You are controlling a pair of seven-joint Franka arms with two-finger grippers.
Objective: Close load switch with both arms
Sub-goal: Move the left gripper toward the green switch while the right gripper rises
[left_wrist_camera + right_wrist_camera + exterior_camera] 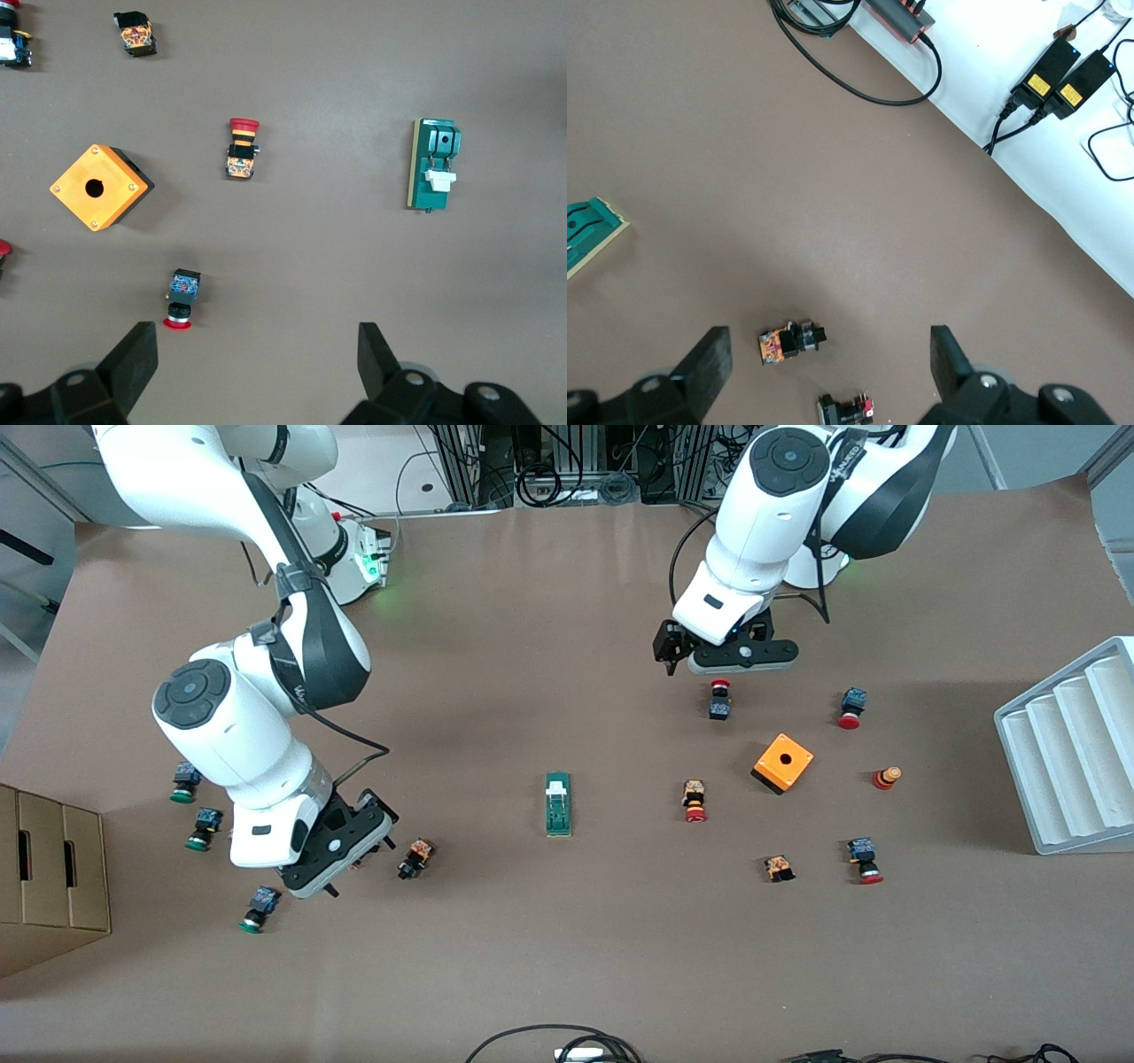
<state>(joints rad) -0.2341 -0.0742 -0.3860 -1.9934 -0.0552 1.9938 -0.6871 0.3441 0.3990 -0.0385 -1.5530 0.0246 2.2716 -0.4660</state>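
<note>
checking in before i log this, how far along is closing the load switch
Nothing looks done yet. The narrow green rectangular load switch with its white sliding piece lies untouched mid-table. Nothing is in hand: the black two-finger left gripper hangs open over a red-capped push-button, and the right gripper hangs open above the small buttons at its end of the table. Left to do: both arms reach the switch and close it.

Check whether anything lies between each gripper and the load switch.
Nothing visible blocks the left gripper; bare table leads to the load switch. One small push-button lies between the right gripper and the switch.

left pincer (248, 372) agape, right pincer (828, 376) too — both aloft
</note>
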